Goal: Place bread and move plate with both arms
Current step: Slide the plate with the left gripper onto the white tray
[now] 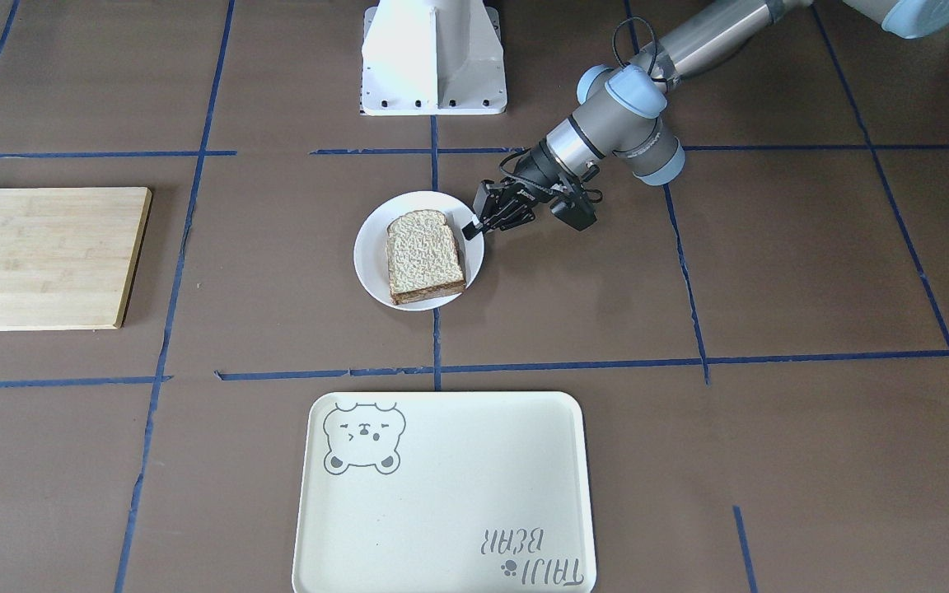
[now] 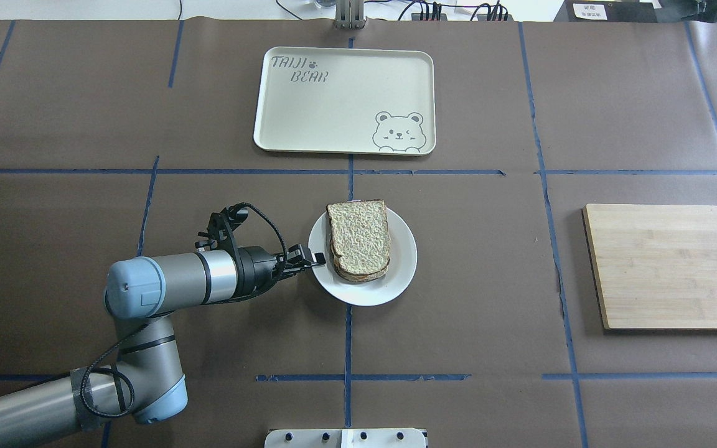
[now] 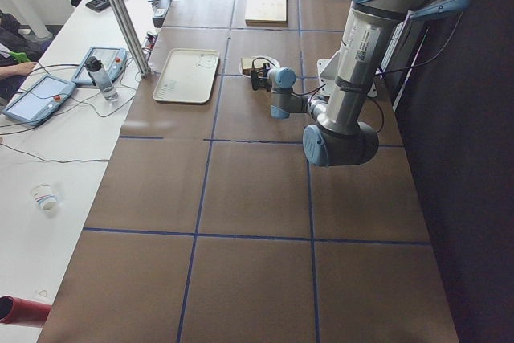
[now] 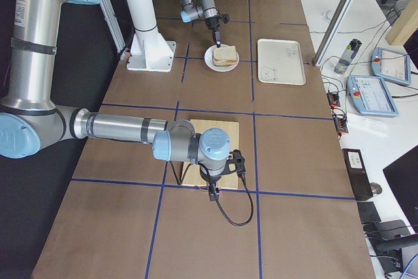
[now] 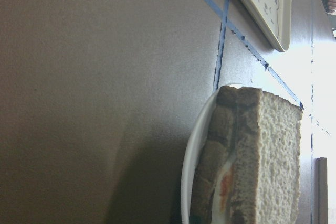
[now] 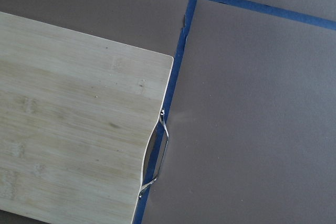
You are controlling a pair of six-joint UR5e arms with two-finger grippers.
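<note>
The plain bread slice (image 1: 425, 251) lies on top of another slice on the small white plate (image 1: 369, 255) at the table's middle. It also shows in the overhead view (image 2: 358, 233). In the left wrist view the bread (image 5: 273, 150) tops a stack with egg showing under it, and the plate rim (image 5: 191, 156) is very close. My left gripper (image 2: 318, 256) is at the plate's rim on the robot's left, its fingers together over the edge. My right gripper (image 4: 212, 194) shows in the exterior right view, hanging over the near edge of the wooden board; I cannot tell its state.
A cream bear tray (image 2: 333, 106) lies beyond the plate, away from the robot. A wooden cutting board (image 2: 670, 264) lies on the robot's right; the right wrist view shows its corner (image 6: 68, 119). The white robot base (image 1: 433, 58) stands behind the plate.
</note>
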